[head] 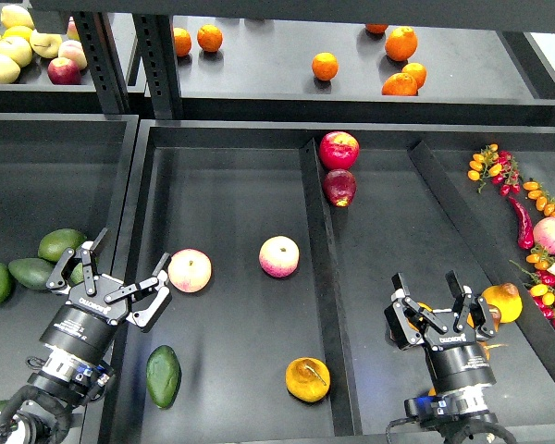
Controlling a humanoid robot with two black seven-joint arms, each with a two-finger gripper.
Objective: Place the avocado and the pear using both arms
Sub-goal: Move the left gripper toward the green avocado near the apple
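Fingers of the left gripper (108, 275) stand spread and empty, poised over the divider between the leftmost bin and the middle tray (231, 185). From it, the avocado (164, 376) lies toward five o'clock, near, on the tray floor with its long axis running almost twelve to six, tilted slightly. The left arm is plainly the nearer one to it. The right gripper (435, 303) also stands with fingers parted and nothing between them, over the right-hand tray. The pear (307, 379) sits in the middle tray close against the divider, toward eight o'clock of the right gripper, stem pointing roughly toward three o'clock. Two pink-yellow fruits (190, 270) lie farther up the tray, apart from both targets. Judging by this, each arm would reach down toward its own nearer fruit.
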